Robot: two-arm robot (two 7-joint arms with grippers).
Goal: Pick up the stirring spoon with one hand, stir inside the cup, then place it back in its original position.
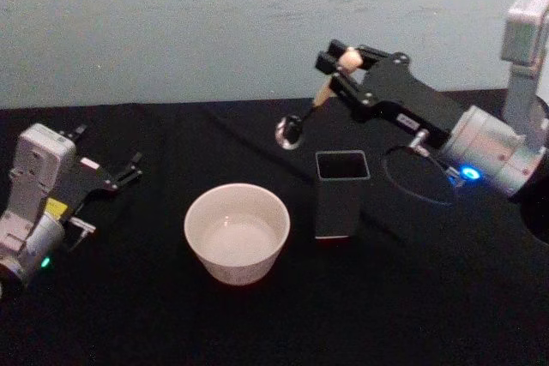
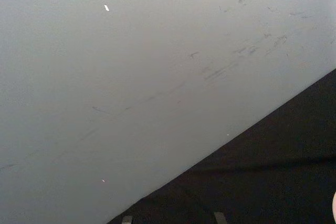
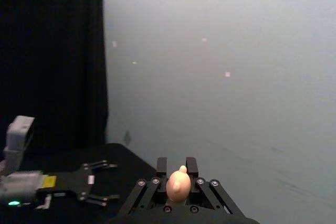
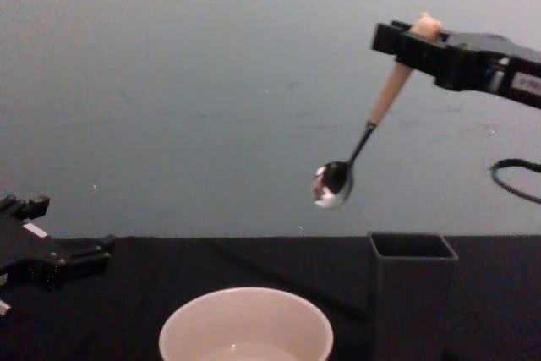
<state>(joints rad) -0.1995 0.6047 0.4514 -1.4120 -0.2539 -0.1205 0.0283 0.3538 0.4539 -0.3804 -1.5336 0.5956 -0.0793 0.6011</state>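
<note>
While clamping beige-handled, metal-bowled stirring spoon (image 1: 289,133), holds right gripper (image 1: 339,62) aloft, 12 o'clock of dark grey square holder (image 1: 340,199); parks left gripper (image 1: 129,169) wide-fingered at 9 o'clock.

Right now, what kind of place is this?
Probably a robot test lab: a black-draped table, a bare grey wall, and the right gripper holding up a stirring spoon near a cup and holder. The left gripper sits idle at the table's left.
</note>
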